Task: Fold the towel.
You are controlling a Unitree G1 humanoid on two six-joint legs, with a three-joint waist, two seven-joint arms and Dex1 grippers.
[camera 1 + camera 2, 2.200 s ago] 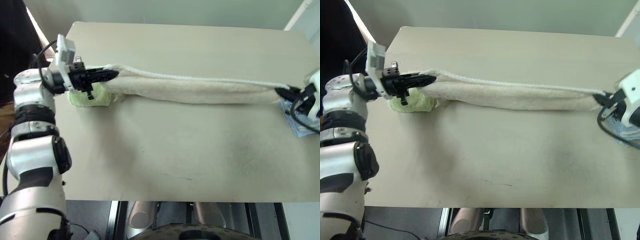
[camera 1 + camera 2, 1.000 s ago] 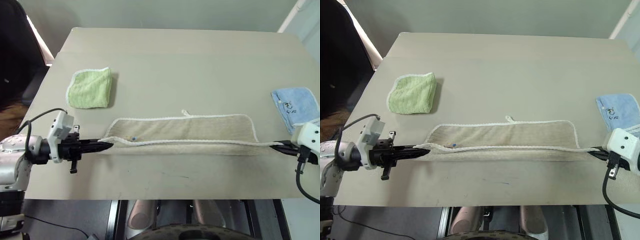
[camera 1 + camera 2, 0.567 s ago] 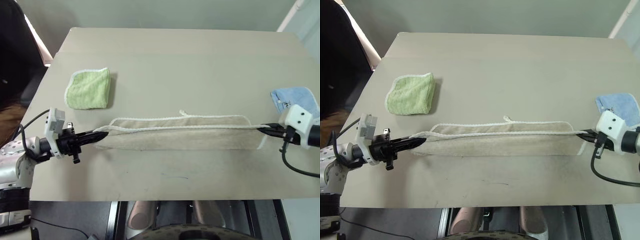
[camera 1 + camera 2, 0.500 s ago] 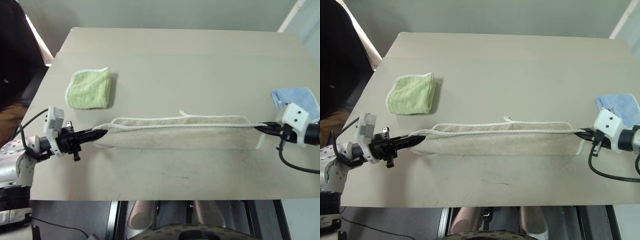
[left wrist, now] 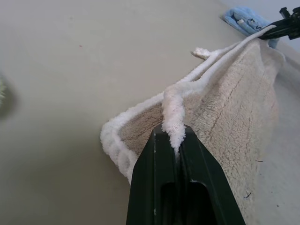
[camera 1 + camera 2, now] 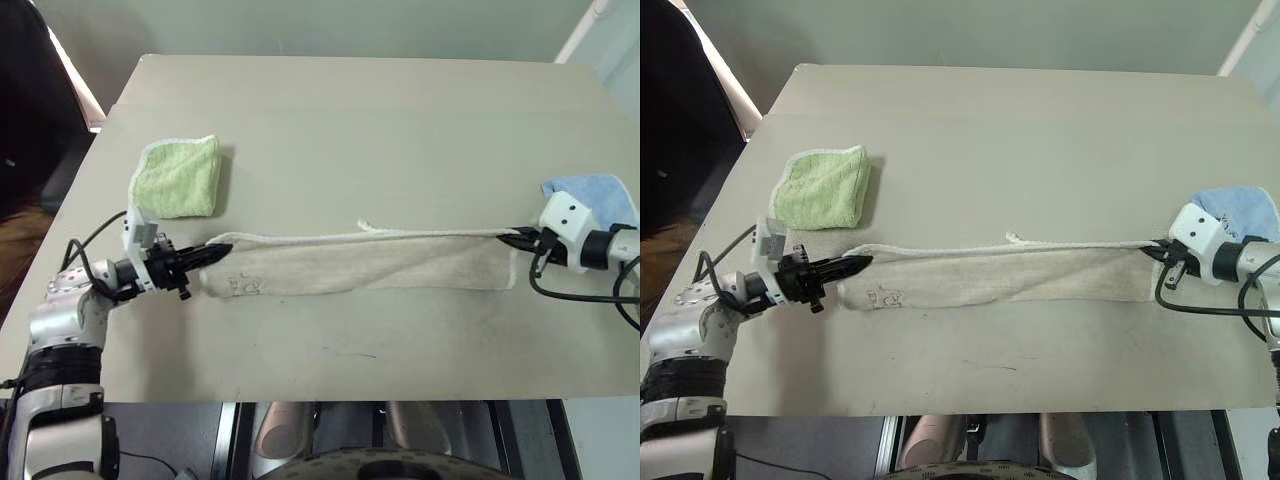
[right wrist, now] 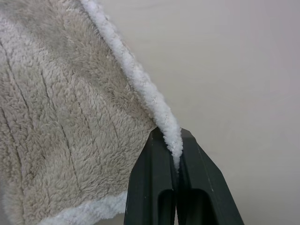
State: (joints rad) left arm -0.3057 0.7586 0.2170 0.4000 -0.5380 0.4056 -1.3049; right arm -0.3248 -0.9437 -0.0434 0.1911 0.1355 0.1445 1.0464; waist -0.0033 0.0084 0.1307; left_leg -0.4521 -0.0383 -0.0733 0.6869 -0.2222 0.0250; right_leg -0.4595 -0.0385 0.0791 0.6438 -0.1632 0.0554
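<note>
You have carried the near long edge of the towel [image 6: 370, 268] away from you over the last second — the held corded edge now runs taut along the far side of the strip, where a moment ago it lay nearer you. I judge the lengthwise fold nearly laid, with only lowering and release left. The left end effector [image 6: 214, 251] is clamped on the left corner's white edging, and the right end effector [image 6: 516, 238] is clamped on the right corner. The towel lies across the middle of the worktop [image 6: 350, 110], long axis left to right. The light green towel [image 6: 178, 177] sits just beyond your left end effector; the light blue towel [image 6: 598, 192] lies just behind the right one, at the worktop's right edge. Far of the towel the worktop is bare — room enough to set the edge down.
</note>
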